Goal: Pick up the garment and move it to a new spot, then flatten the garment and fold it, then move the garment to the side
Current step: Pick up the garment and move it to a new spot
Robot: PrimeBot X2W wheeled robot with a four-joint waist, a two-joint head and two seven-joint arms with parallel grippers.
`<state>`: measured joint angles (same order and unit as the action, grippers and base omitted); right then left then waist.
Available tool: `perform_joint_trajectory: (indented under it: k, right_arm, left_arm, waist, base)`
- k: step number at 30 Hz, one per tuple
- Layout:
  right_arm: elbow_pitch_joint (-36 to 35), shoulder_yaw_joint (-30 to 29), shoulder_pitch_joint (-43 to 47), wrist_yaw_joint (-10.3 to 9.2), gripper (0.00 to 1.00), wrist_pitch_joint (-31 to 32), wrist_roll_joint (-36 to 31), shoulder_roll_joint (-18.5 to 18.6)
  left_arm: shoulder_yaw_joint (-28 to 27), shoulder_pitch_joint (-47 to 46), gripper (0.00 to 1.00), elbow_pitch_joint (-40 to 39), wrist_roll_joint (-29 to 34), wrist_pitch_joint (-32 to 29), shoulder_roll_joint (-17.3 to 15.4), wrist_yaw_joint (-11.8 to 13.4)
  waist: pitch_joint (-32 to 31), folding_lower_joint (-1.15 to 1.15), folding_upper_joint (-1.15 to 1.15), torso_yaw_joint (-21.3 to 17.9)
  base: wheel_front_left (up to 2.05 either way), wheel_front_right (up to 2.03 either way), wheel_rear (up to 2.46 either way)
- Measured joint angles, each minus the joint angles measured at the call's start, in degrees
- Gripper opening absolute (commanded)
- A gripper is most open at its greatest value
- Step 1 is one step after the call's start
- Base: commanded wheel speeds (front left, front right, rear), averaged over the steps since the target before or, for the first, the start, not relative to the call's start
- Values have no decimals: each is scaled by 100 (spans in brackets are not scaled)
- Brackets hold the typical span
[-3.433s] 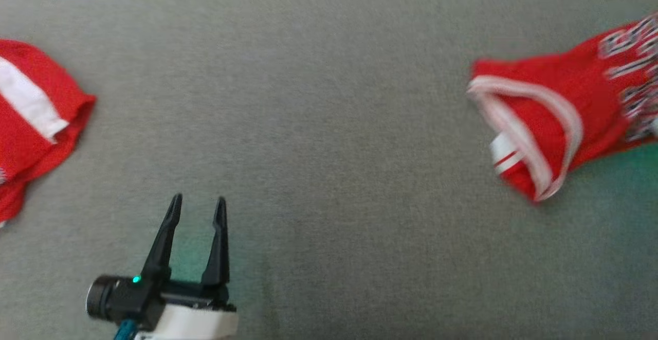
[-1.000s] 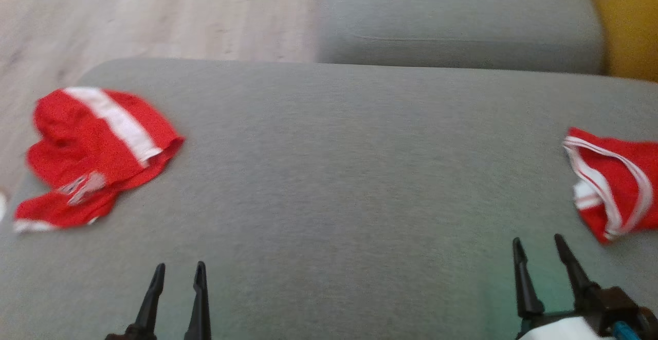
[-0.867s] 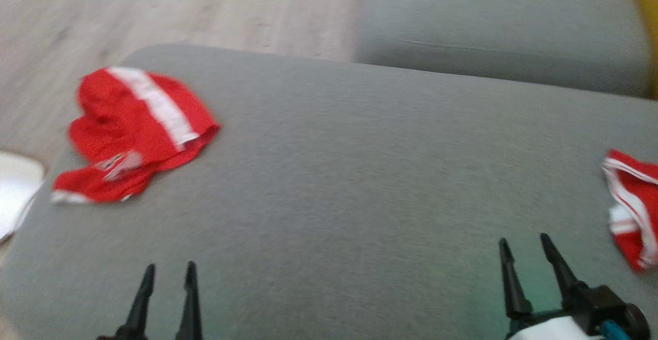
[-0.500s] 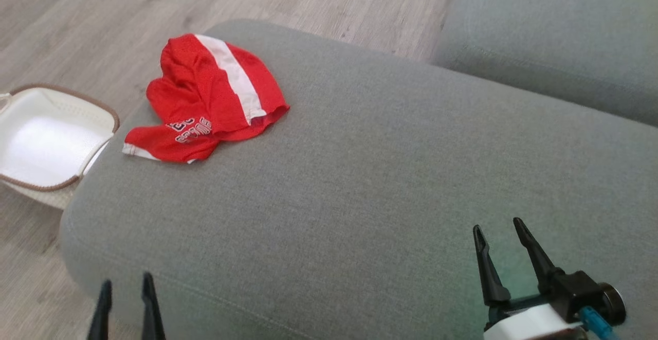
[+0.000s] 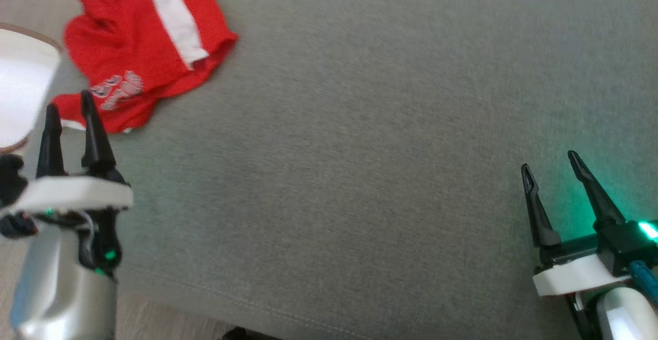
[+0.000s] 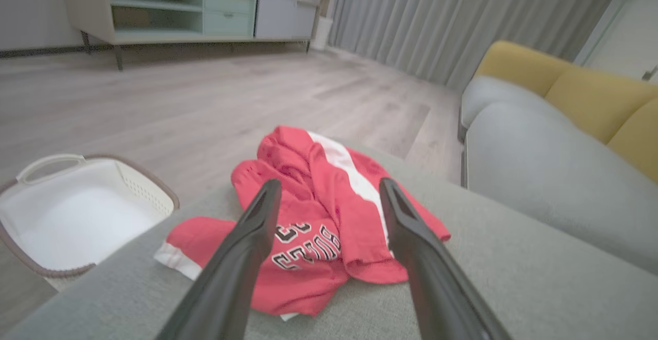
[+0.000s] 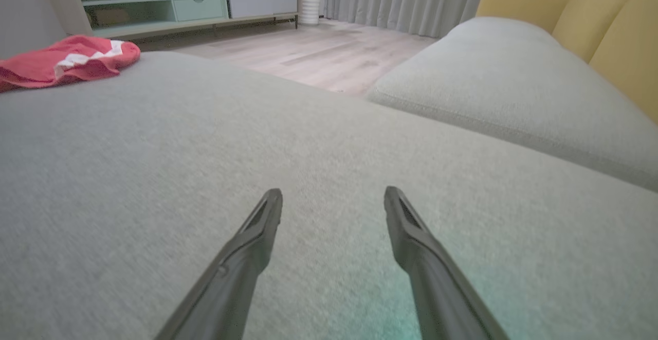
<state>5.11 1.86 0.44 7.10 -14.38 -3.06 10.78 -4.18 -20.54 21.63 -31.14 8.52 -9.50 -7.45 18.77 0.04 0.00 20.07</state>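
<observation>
- While the garment [image 5: 115, 47] lies bunched at the far left corner of the grey cushion [image 5: 360, 165], your left claw [image 5: 69, 104] hangs just on its near side, fingers spread and holding nothing. It is lined up on the heap, which looks like a sensible pose for the first pick-up.
- Your right claw [image 5: 549, 161] hovers over bare cushion at the near right, well apart from the cloth, also released and empty. It probably waits there because the open middle suits spreading and folding.
- Your garment is red with a broad white stripe, white trim at one hem and outlined lettering, crumpled in soft overlapping folds.
- Mind the white laundry basket [image 5: 20, 72] standing just left of the cushion's edge.
</observation>
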Motion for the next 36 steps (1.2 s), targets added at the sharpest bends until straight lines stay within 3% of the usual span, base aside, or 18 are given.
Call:
perform_joint_trajectory:
  k: [6,15,16,21,25,29,36]
  right_arm:
    - [-189,12,8,0,100,23,3,116]
    - [-489,96,14,0,100,190,105,229]
    - [-504,97,18,0,100,221,107,229]
    - [-504,88,21,0,100,247,166,178]
    - [-336,153,24,0,100,227,225,42]
    - [-127,213,10,0,100,158,265,-149]
    - [335,346,-132,0,100,27,361,-500]
  left_arm:
    - [330,-914,100,1652,-420,-698,-376,-13]
    - [407,-2122,97,3309,-478,-695,-675,-12]
    - [489,-2170,1,3448,-479,-760,-678,-12]
    - [1028,-2180,0,3555,-714,-1077,-772,-12]
    - [1449,-2122,0,3090,-1038,-1056,-944,-12]
    - [1937,-2131,0,1991,-1429,-1054,-1314,-12]
    - [2770,-1857,0,-738,-2487,-1944,-1948,-12]
  waist:
    - [490,-2,0,-396]
    - [705,-3,0,-844]
    - [707,-3,0,-875]
    - [609,-4,0,-948]
    - [427,-4,0,-966]
    - [195,-4,0,-990]
    - [-240,-5,0,-1128]
  base:
    - [0,0,0]
    - [0,0,0]
    - [0,0,0]
    - [0,0,0]
    - [0,0,0]
    - [0,0,0]
    - [0,0,0]
